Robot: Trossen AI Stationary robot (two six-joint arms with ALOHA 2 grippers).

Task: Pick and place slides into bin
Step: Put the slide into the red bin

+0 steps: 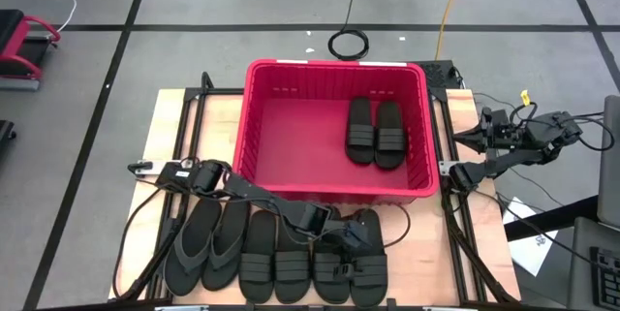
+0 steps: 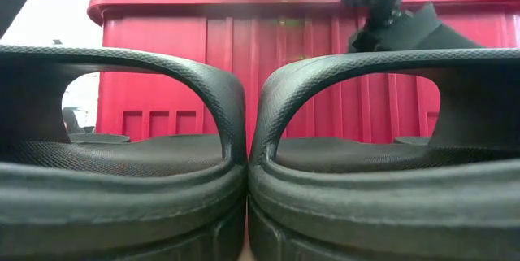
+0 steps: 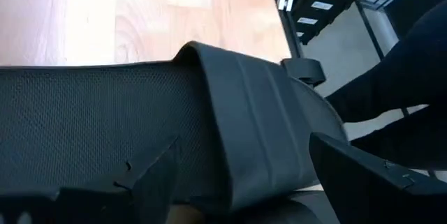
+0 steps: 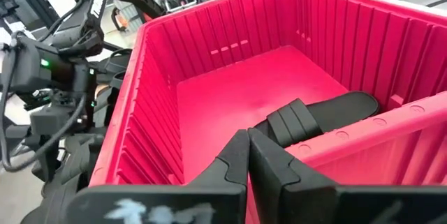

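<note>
The red bin (image 1: 334,64) stands at the middle of the table, and two black slides (image 1: 376,132) lie side by side on its floor at the right. Several more slides (image 1: 276,258) lie in a row along the near edge. My left gripper (image 1: 351,238) is open low over the right end of that row. In the left wrist view its fingers (image 3: 150,182) stand on either side of one slide's ribbed strap band (image 3: 251,112). My right gripper (image 4: 249,158) is shut and waits beside the bin's right wall (image 1: 453,169).
The left part of the bin's floor (image 1: 291,127) is bare. In the low view two slides (image 2: 244,171) fill the foreground, with the bin's near wall (image 2: 187,74) behind them. Metal frame rails (image 1: 455,224) run along the table's sides.
</note>
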